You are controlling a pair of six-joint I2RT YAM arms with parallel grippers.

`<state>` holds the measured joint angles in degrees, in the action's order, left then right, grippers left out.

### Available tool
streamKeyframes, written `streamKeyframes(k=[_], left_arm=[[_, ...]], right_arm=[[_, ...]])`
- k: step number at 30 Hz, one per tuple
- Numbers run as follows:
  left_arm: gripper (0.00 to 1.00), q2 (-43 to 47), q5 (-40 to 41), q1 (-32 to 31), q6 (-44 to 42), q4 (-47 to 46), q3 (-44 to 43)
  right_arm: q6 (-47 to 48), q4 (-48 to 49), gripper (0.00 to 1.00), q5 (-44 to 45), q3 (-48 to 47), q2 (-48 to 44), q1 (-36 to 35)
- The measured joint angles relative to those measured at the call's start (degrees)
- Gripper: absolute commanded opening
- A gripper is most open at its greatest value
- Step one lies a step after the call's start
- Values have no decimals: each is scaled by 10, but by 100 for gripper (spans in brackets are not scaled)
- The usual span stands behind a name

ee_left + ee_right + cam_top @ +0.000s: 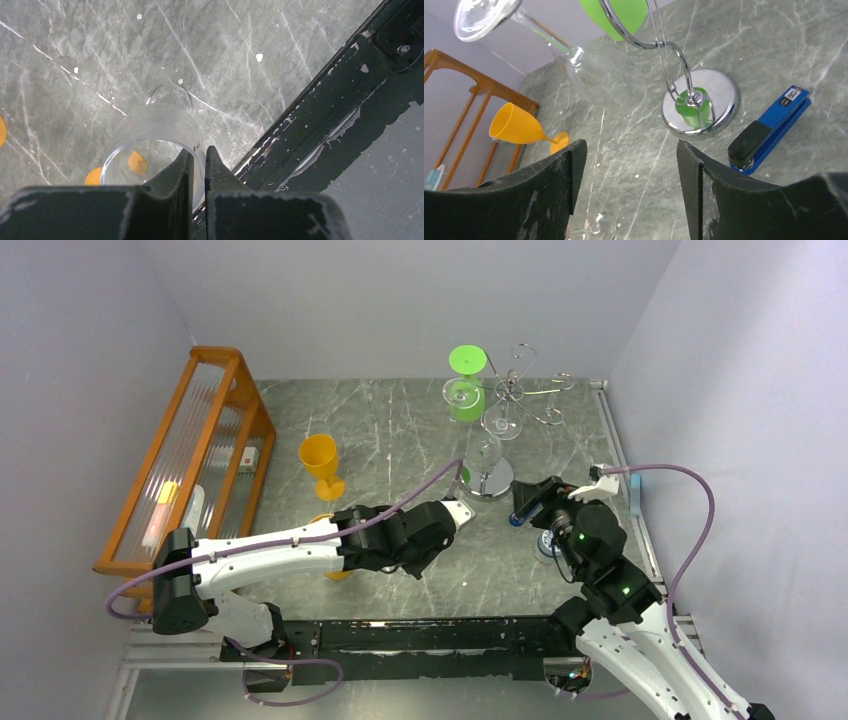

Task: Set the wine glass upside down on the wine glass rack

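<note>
One clear glass [150, 127] stands upright on the table [250, 40], low and left of centre in the left wrist view, with its round foot showing through the bowl. The left gripper [199, 151] has its fingers all but together, nipping the bowl wall at the rim on the right side of the glass. One finger seems to be inside and one outside. In the top view I cannot pick the glass out under the left arm.

The right gripper [629, 150] hangs wide open and empty, facing the rack [719, 95]. The rack's mirrored base sits right of centre in that view, with a stapler [769, 125] just beside it at the right. A hung glass [599, 75] and a green glass [621, 15] hang at the top of the frame, and an orange goblet [519, 125] stands at the left.

The glass looks light, stiff, slick and easily broken. A rim pinch is a thin hold: too hard a squeeze could crack the wall, and too soft a one could let it swing or slip as it is turned over. I judge the lower stem the safer hold, since it leaves the foot free to slide into a loop of the rack.
</note>
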<state>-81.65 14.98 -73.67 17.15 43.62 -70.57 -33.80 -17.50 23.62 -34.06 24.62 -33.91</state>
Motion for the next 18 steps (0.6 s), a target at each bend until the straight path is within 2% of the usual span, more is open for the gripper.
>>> streamKeyframes(k=[8,18], left_arm=[[5,31,-6,0,1,-27,0],[5,144,37,0,3,-218,58]], right_arm=[[-87,-61,70,-12,0,-5,0],[-323,-152,69,-77,3,-50,0]])
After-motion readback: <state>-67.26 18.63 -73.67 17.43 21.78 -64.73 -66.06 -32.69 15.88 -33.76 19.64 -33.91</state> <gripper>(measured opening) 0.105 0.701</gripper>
